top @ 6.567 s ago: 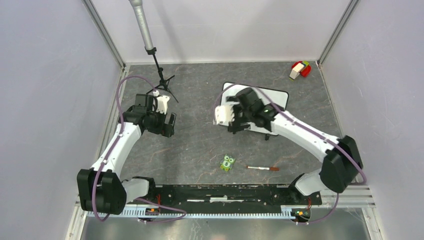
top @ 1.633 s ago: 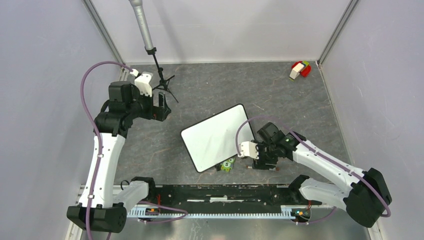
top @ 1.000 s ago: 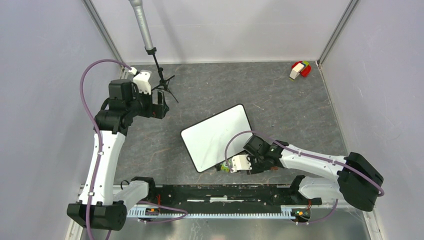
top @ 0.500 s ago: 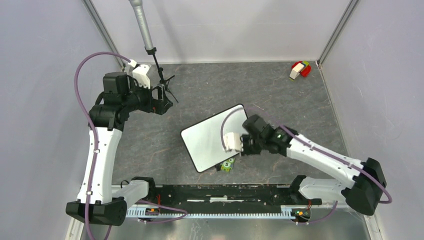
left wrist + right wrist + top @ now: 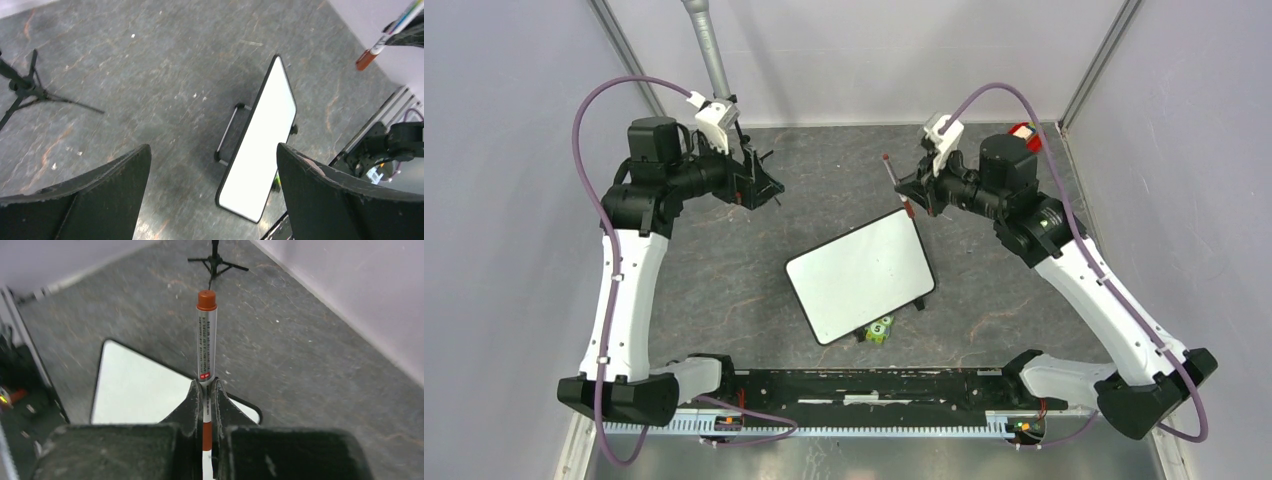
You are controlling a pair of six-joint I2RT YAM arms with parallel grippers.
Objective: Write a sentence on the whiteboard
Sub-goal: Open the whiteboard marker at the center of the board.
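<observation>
Table [image 5: 984, 250] under me is dark grey and veined like stone. My left tool [image 5: 213, 147] hangs raised over its far left part, fingers spread wide apart with nothing between them, angled so that my left wrist camera looks across toward the middle. Near that tool a black tripod stand [image 5: 27, 90] has its feet on the table and carries a grey pole [image 5: 707, 45] that leans up out of the top view.

The whiteboard [image 5: 861, 275] sits in the middle of the table, turned at an angle, its left end nearer to my bases and its right end farther off. Its face shows plain white inside the thin black rim. From my left wrist it appears propped on a black bar frame [image 5: 227, 132] behind it. A small green toy [image 5: 879, 327] lies against the board's near edge.

My right tool [image 5: 206, 385] is raised above the board's far right corner, clamped tight on a marker pen [image 5: 206, 335]. The pen's white barrel sticks out past my fingertips, its reddish-brown cap at the free end, pointing toward the far left. Well apart, in the far right corner, lie some coloured blocks [image 5: 1024, 133], partly hidden behind my right arm
</observation>
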